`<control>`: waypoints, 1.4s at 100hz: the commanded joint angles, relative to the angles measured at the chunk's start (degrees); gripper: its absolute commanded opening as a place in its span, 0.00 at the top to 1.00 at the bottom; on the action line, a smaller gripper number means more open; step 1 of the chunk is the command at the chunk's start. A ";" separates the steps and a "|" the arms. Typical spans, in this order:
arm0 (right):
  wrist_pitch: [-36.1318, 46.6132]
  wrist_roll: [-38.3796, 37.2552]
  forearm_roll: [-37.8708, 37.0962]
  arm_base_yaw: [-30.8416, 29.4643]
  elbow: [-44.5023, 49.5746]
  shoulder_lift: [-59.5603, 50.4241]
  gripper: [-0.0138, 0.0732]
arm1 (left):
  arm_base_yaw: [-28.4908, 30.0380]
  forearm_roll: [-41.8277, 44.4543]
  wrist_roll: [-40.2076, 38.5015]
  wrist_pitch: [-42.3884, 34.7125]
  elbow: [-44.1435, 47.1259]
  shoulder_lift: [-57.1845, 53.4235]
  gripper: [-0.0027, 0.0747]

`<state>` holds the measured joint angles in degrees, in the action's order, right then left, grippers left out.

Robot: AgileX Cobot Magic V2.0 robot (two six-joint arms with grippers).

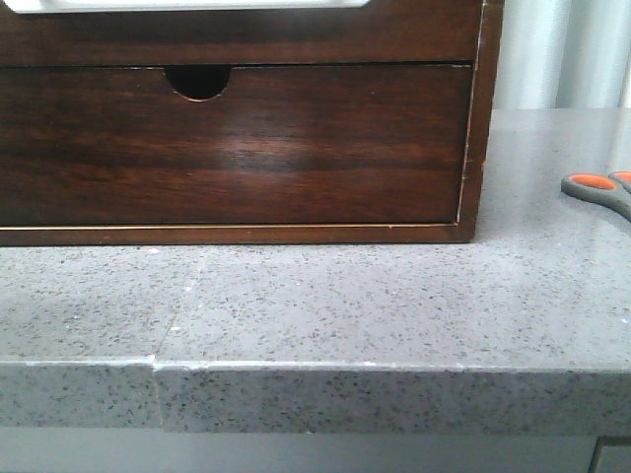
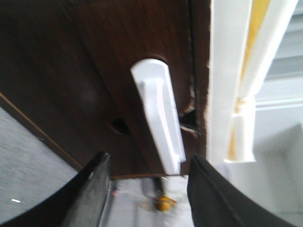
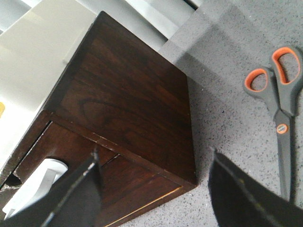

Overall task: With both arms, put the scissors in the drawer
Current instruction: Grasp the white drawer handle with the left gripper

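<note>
- The left arm's fingers [image 2: 147,189] stand spread wide with nothing held between them; seen from the left wrist, they point at a white handle [image 2: 158,118] on the dark wood cabinet [image 2: 71,71].
- In the front view the cabinet [image 1: 473,148] fills the left and middle of the grey speckled table [image 1: 345,305]. Its lower front [image 1: 237,148] carries a half-round finger notch [image 1: 197,82] in its top edge and sits flush with the frame.
- Above that front runs a second dark wood front, the drawer [image 1: 246,34], cut off by the top of the picture, with part of the white handle [image 1: 187,4] just showing.
- The right arm's fingers [image 3: 154,189] also stand wide apart and empty, hanging above the cabinet's right side and the table beside it.
- The scissors [image 3: 278,104] lie flat on the table, well apart from the cabinet on its right, blades together. In the front view only their grey, orange-lined loops [image 1: 599,189] show at the right edge.
</note>
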<state>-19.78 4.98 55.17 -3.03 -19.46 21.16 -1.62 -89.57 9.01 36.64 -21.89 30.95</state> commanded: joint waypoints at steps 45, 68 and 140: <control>2.60 0.23 -0.56 0.06 -2.18 1.23 0.34 | -10.30 -16.81 10.36 4.61 -10.52 19.66 0.51; 1.88 0.23 -3.97 0.06 -2.18 1.23 0.34 | -11.87 -16.81 10.46 4.83 -12.86 26.69 0.51; 0.64 0.23 -4.99 0.06 -2.18 1.23 0.34 | -11.87 -16.81 10.59 1.80 -13.93 30.44 0.74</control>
<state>-21.48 4.88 49.86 -3.03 -19.68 21.58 -13.04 -103.14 19.08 38.87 -34.24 61.76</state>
